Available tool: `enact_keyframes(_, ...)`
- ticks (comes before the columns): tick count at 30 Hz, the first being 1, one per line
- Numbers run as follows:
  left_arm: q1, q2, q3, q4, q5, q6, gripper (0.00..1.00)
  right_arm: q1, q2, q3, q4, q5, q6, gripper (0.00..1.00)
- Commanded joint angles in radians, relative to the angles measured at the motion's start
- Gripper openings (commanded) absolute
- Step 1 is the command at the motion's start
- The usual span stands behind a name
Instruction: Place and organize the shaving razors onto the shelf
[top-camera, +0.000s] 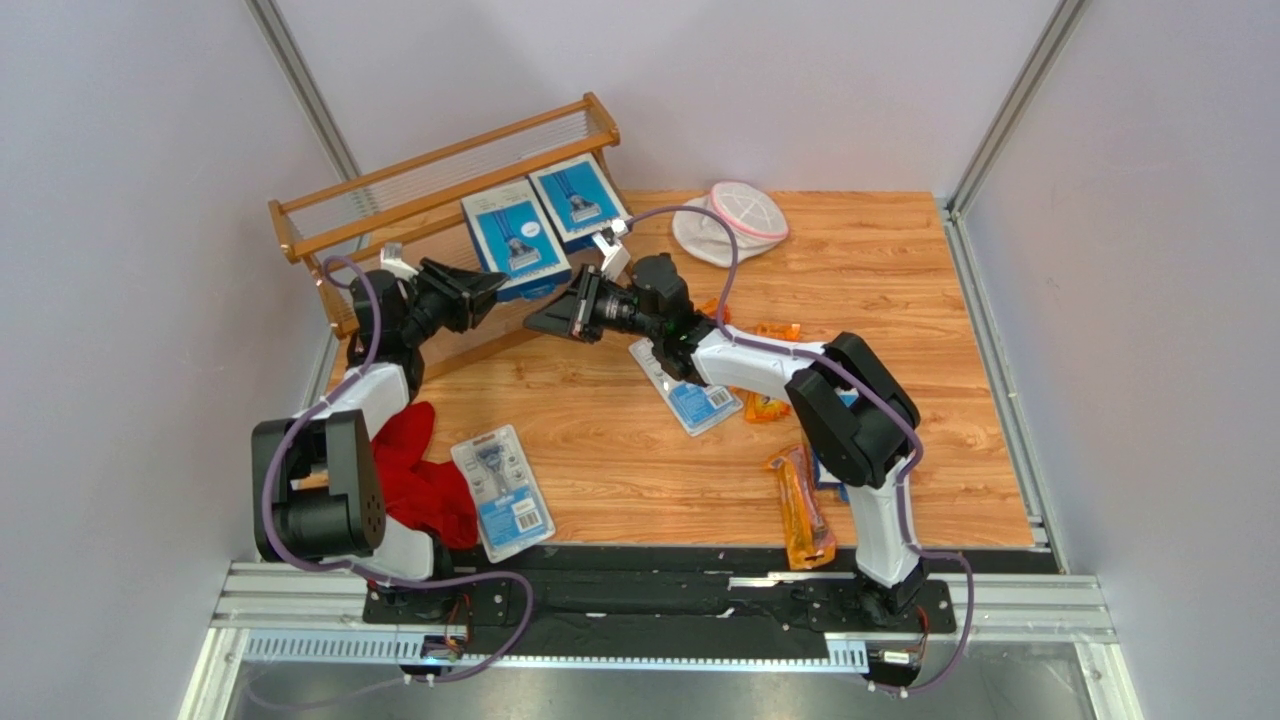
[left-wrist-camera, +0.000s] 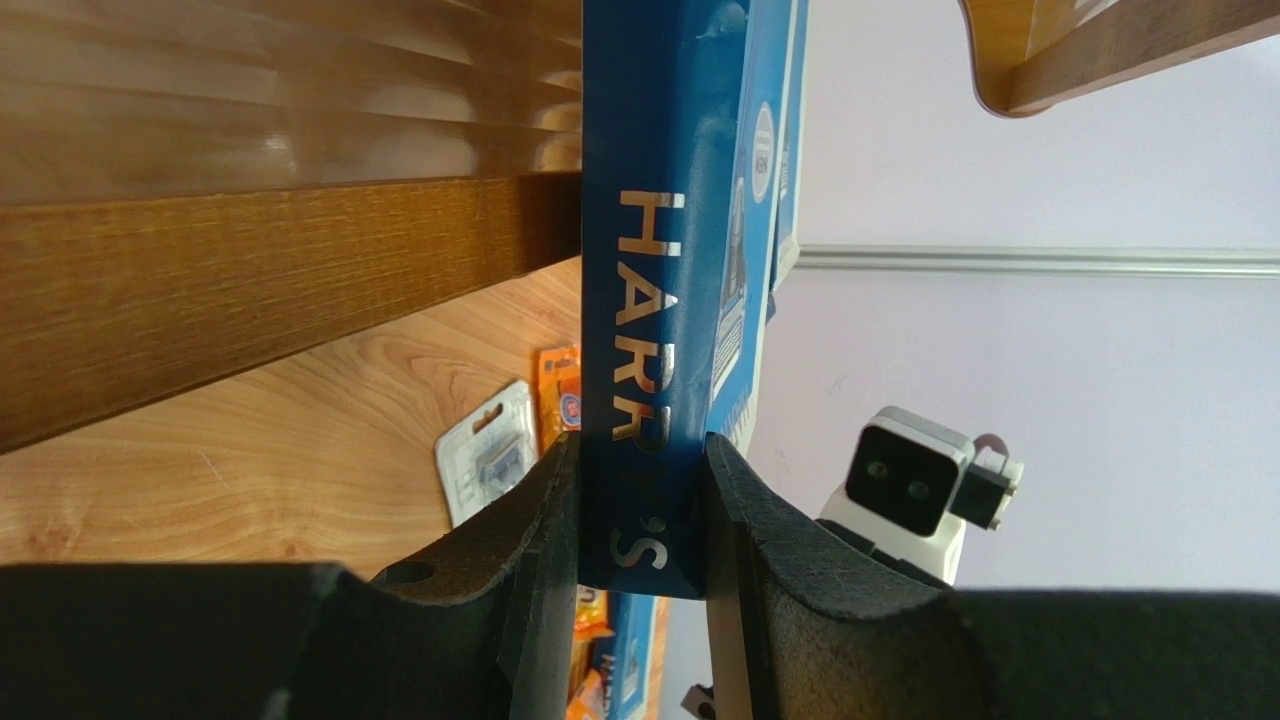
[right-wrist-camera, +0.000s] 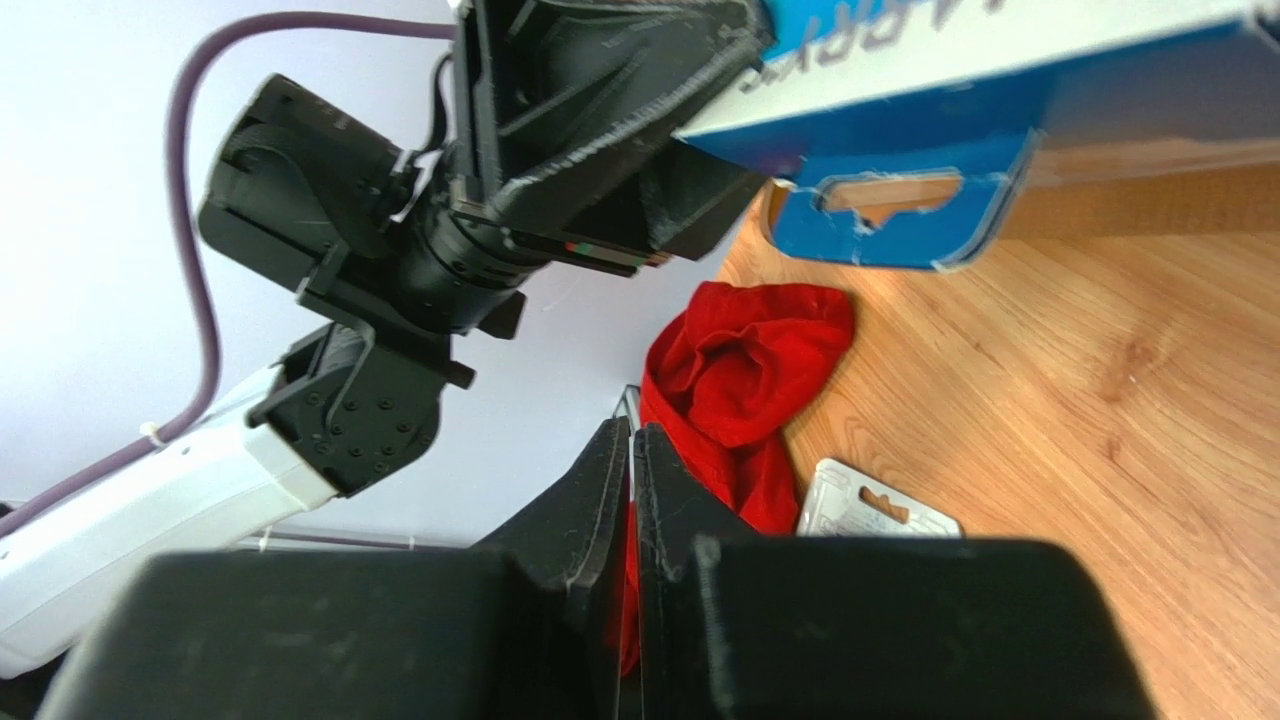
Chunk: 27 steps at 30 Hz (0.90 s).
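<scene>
Tabletop (top-camera: 631, 450) rear: box (left-wrist-camera: 646, 300) inside left pincer (left-wrist-camera: 639, 446)

Wood-grain surface (top-camera: 631, 450) bearing a shelf (top-camera: 436, 173) at far left, white pouch (top-camera: 732, 222) at far centre, red cloth (top-camera: 421, 480) beside a blister pack (top-camera: 504, 491) near left, second blister pack (top-camera: 688, 393) mid-surface, orange bag (top-camera: 801, 510) near right.

Blue box (left-wrist-camera: 661, 225) cut off above, red cloth (top-camera: 436, 488) partly hidden

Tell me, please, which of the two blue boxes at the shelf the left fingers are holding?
The left box, nearer the shelf's left end: the left fingers clamp its near edge. The right box beside it is not gripped.
</scene>
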<state>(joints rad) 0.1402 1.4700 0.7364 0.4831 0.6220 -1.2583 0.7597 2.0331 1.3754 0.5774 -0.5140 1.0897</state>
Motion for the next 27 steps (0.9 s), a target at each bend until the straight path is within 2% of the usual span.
enact_keyframes(1, 0.007, -0.008, 0.064, 0.058, 0.044, 0.016, 0.35, 0.012, -0.007, 0.045, -0.063, 0.038, -0.069, 0.07)
enact_keyframes(13, 0.007, -0.031, 0.067, 0.017, 0.045, 0.028, 0.46, 0.020, 0.059, 0.189, -0.260, 0.143, -0.154, 0.06)
enact_keyframes(23, 0.007, -0.047, 0.077, -0.023, 0.039, 0.050, 0.53, 0.023, 0.122, 0.254, -0.300, 0.177, -0.162, 0.06)
enact_keyframes(27, 0.007, -0.036, 0.100, -0.060, 0.061, 0.068, 0.54, 0.023, 0.148, 0.327, -0.339, 0.175, -0.177, 0.06)
